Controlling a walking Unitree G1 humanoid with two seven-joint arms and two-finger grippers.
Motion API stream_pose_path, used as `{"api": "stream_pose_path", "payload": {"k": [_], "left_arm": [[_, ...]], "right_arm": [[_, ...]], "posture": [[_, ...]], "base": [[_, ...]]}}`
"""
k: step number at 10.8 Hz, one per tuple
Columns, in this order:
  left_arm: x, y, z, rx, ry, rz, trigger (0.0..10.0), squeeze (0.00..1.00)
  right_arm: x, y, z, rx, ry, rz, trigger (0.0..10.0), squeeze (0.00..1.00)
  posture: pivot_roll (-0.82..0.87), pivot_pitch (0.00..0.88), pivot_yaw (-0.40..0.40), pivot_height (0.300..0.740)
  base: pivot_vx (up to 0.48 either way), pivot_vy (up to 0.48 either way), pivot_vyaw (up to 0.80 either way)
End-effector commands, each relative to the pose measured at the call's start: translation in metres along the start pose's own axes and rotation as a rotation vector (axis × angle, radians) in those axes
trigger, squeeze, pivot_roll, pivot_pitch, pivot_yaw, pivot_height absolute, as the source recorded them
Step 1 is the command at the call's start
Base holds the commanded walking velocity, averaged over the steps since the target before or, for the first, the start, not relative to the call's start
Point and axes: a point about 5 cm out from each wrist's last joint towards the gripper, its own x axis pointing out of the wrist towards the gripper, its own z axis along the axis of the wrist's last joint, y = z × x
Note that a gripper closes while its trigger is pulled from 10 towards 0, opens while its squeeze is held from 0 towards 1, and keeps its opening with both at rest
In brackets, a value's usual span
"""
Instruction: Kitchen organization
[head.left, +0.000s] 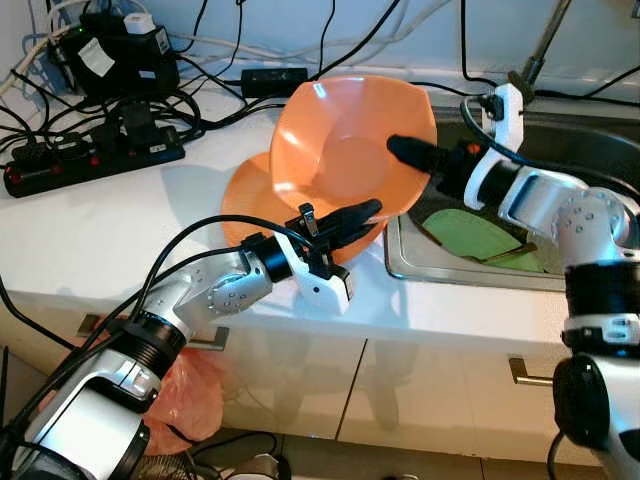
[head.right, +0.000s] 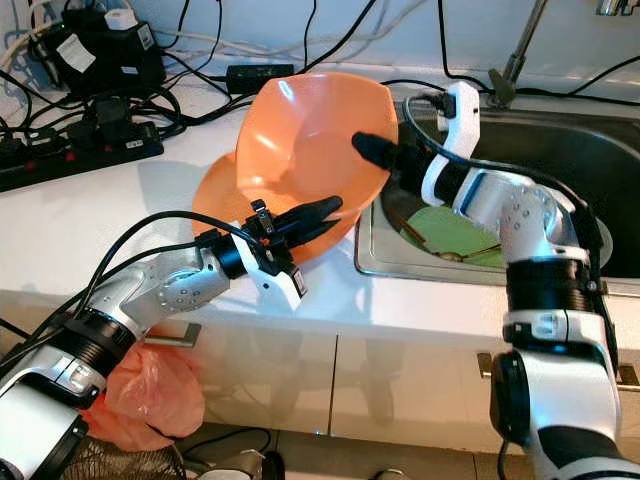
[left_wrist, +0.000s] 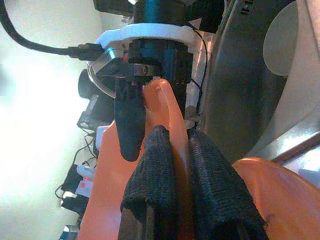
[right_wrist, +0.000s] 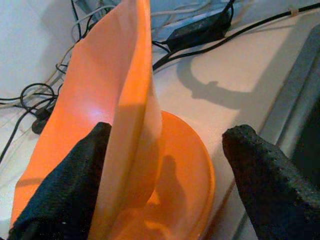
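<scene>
Now both grippers meet at a tilted orange bowl (head.left: 345, 145) above a plate (head.left: 245, 200) on the counter: left gripper (head.left: 345, 222) clamps its rim, right gripper (head.left: 410, 155) spread, so an early release could drop it.

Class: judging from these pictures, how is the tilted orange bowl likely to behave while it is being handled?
The orange bowl looks thin-walled plastic, so probably light and unbreakable. Its glossy sheen suggests slipperiness. Held on edge by the left gripper, it may swing or tip.

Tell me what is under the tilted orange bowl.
Under the tilted bowl lies an orange plate on the counter. The bowl and the left tool cover much of the plate; anything on it is hidden.
</scene>
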Motion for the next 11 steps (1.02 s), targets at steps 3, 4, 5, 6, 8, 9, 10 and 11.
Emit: {"api": "stream_pose_path", "payload": {"k": [3,4,5,6,8,9,10,11], "left_arm": [[0.001,-0.002,0.004,0.011,-0.037,-0.012,0.0,0.0],[0.002,-0.002,0.004,0.008,-0.037,-0.013,0.0,0.0],[0.002,-0.002,0.004,0.008,-0.038,-0.014,0.0,0.0],[0.003,-0.001,0.003,0.009,-0.038,-0.011,0.0,0.0],[0.004,0.006,-0.001,0.018,-0.02,0.025,3.8,0.0],[0.005,0.008,-0.002,0.019,-0.016,0.029,9.1,0.0],[0.005,0.01,-0.003,0.019,-0.017,0.033,10.0,0.0],[0.006,0.012,-0.003,0.016,-0.022,0.04,10.0,0.0]], "right_arm": [[-0.003,-0.009,0.002,-0.017,0.022,-0.045,0.0,0.0],[-0.004,-0.011,0.001,-0.014,0.025,-0.049,0.0,0.0],[-0.004,-0.012,0.0,-0.012,0.028,-0.051,0.0,0.0],[-0.005,-0.013,-0.001,-0.011,0.031,-0.052,0.0,0.0],[-0.004,-0.013,-0.002,-0.004,0.029,-0.049,0.0,0.0],[-0.004,-0.013,-0.002,-0.003,0.028,-0.048,0.0,0.0],[-0.004,-0.013,-0.003,0.002,0.025,-0.046,0.0,0.0],[-0.004,-0.013,-0.003,0.005,0.023,-0.045,0.0,0.0]], "posture": [[0.05,0.062,0.012,0.74],[0.04,0.058,0.014,0.74],[0.04,0.054,0.016,0.74],[0.04,0.05,0.017,0.74],[0.04,0.043,0.014,0.74],[0.04,0.041,0.013,0.74],[0.05,0.04,0.013,0.74],[0.05,0.04,0.014,0.74]], "base": [[0.0,0.0,0.0],[0.0,0.0,0.0],[0.0,0.0,0.0],[0.0,0.0,0.0],[0.0,0.0,0.0],[0.0,0.0,0.0],[0.0,0.0,0.0],[0.0,0.0,0.0]]}}
